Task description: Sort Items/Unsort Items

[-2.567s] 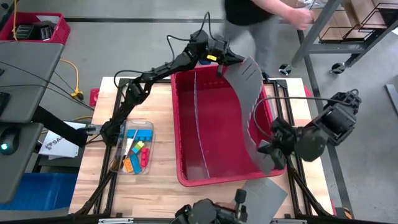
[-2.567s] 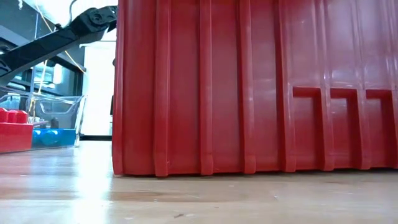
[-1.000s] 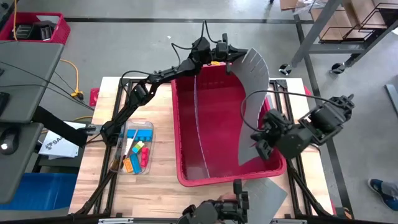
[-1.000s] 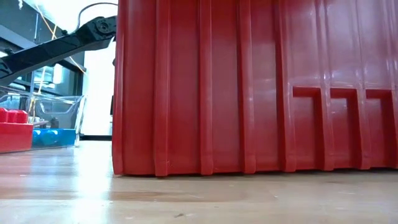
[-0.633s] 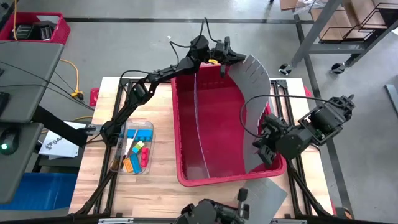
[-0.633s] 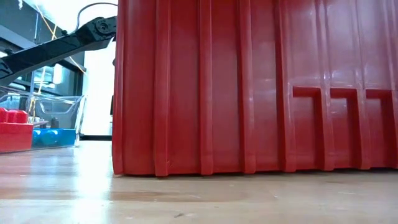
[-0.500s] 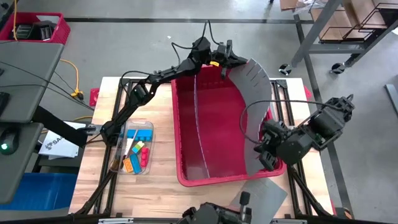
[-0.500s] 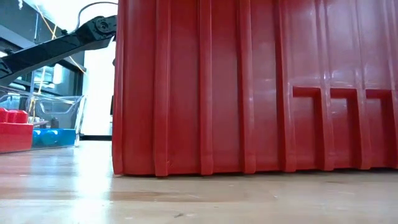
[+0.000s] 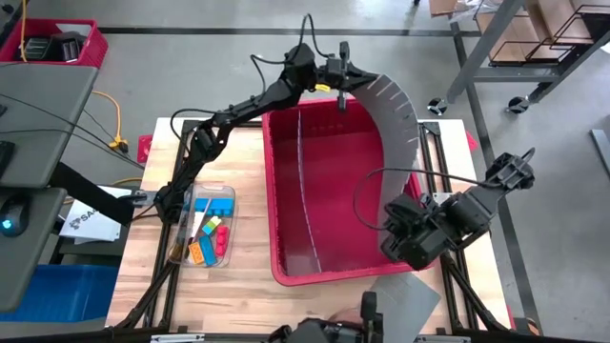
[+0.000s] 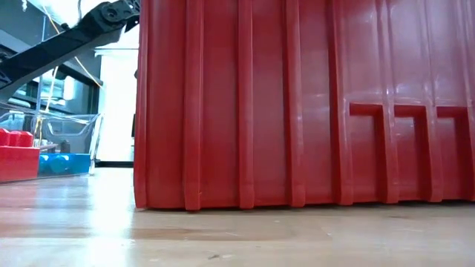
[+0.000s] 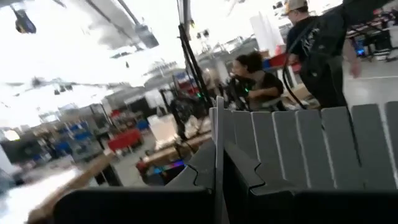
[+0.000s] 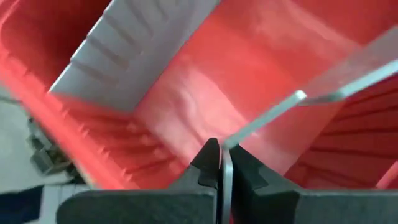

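Observation:
A grey slotted divider sheet (image 9: pixel 400 119) arches over the right half of the big red bin (image 9: pixel 271 191), and both grippers are shut on it. My left gripper (image 9: pixel 339 86) is above the bin's far rim. My right gripper (image 9: pixel 400 246) is low at the bin's near right corner, pointing steeply down. The items, coloured blocks and a thin stick (image 9: pixel 206 229), lie in a clear tray (image 9: pixel 181 250) on the table's left; no gripper touches them. The low view shows red and blue blocks (image 10: pixel 22 162) in that tray. My left gripper pinches the divider's far end by its edge (image 11: pixel 219 134) between its two fingers, coming about level from the table's left. That end is lifted clear above the bin's rim, and the sheet bends away from it in an arc. My right gripper pinches the divider's near end by its thin edge (image 12: pixel 225 169) between its two fingers, slanting down from above. The sheet curves up and away from the fingers, and this end is inside the bin near its right wall.
A second grey sheet (image 9: pixel 408 300) lies on the table at the near edge, in front of the bin. The bin's wall (image 10: pixel 297 104) fills most of the low view. People stand in the room beyond the table (image 11: pixel 311 43).
My left gripper has risen above the bin's far rim with its end of the divider. My right gripper has gone down toward the table's near edge and tipped steeper, taking its end into the bin. The divider now bends in a taller, tighter arc.

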Controlling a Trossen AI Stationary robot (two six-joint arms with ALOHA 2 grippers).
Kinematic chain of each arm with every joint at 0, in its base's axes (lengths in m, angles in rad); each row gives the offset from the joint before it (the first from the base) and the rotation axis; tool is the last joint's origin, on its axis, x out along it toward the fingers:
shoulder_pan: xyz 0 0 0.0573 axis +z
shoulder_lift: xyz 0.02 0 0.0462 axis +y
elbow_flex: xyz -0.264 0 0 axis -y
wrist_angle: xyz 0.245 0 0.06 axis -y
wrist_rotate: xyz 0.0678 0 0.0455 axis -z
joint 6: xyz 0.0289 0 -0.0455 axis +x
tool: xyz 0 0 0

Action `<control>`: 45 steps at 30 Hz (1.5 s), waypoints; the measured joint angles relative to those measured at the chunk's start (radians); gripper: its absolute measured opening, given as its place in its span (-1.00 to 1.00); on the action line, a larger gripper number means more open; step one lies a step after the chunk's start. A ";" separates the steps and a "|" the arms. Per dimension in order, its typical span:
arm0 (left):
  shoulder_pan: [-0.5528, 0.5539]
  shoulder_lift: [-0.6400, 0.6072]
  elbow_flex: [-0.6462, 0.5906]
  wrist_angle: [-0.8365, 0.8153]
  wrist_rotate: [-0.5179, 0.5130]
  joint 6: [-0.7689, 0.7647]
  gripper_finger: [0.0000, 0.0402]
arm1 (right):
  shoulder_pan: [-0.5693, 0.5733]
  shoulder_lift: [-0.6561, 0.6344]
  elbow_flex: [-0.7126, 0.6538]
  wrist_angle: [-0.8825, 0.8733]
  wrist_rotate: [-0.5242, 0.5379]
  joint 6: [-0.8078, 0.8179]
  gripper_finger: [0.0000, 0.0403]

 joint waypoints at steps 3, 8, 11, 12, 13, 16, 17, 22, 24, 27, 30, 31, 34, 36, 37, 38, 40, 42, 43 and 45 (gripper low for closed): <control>-0.007 0.002 0.000 -0.071 0.004 0.000 -0.99 | 0.032 0.000 0.008 0.003 -0.036 0.026 -1.00; -0.035 0.002 0.000 -0.151 0.003 0.070 -0.99 | 0.102 -0.001 0.012 -0.002 -0.060 0.138 -1.00; -0.049 0.002 0.000 -0.160 0.006 0.071 -0.99 | 0.137 0.004 0.012 0.023 -0.069 0.196 -1.00; -0.052 0.002 0.000 -0.161 0.010 0.070 -0.99 | 0.147 0.005 0.012 0.029 -0.081 0.209 -1.00; -0.054 0.002 0.000 -0.161 0.017 0.070 -1.00 | 0.154 0.005 0.012 0.034 -0.082 0.223 -1.00; -0.048 0.002 0.000 -0.161 0.050 0.040 -1.00 | 0.165 0.015 0.012 0.049 -0.078 0.244 -1.00; -0.046 0.002 0.000 -0.166 0.058 0.033 -1.00 | 0.167 0.020 0.012 0.051 -0.076 0.244 -1.00; -0.041 -0.009 0.000 -0.185 0.060 0.045 -1.00 | 0.168 0.032 0.012 0.045 -0.037 0.247 -1.00; -0.038 -0.010 0.000 -0.166 0.056 0.029 -1.00 | 0.166 0.033 0.012 0.045 -0.001 0.247 -1.00; -0.036 -0.014 0.000 -0.140 0.056 0.013 -1.00 | 0.158 0.032 0.015 0.033 0.031 0.248 -1.00; -0.042 -0.026 0.000 -0.121 0.090 0.004 -1.00 | 0.150 0.032 0.053 0.001 0.036 0.246 -1.00; -0.045 -0.029 0.000 -0.121 0.113 -0.002 -1.00 | 0.144 0.030 0.067 0.001 0.035 0.238 -1.00; -0.050 -0.032 0.000 -0.128 0.184 -0.053 -1.00 | 0.136 0.029 0.135 0.008 0.015 0.189 -1.00; -0.056 -0.032 -0.001 -0.145 0.190 -0.045 -1.00 | 0.135 0.027 0.173 0.003 -0.008 0.159 -1.00; -0.061 -0.032 -0.001 -0.156 0.184 -0.018 -1.00 | 0.135 0.026 0.187 0.001 -0.014 0.147 -1.00; -0.067 -0.032 -0.001 -0.170 0.165 0.019 -1.00 | 0.135 0.026 0.199 0.001 -0.019 0.136 -1.00; -0.077 -0.032 -0.001 -0.211 0.122 0.093 -1.00 | 0.127 0.026 0.210 -0.001 -0.042 0.105 -1.00; -0.081 -0.032 -0.002 -0.260 0.105 0.151 -1.00 | 0.112 0.026 0.210 -0.009 -0.080 0.088 -1.00; -0.083 -0.032 -0.010 -0.276 0.103 0.179 -1.00 | 0.103 0.026 0.210 -0.010 -0.089 0.078 -1.00; -0.086 -0.032 -0.032 -0.282 0.100 0.225 -1.00 | 0.081 0.026 0.210 -0.009 -0.103 0.041 -1.00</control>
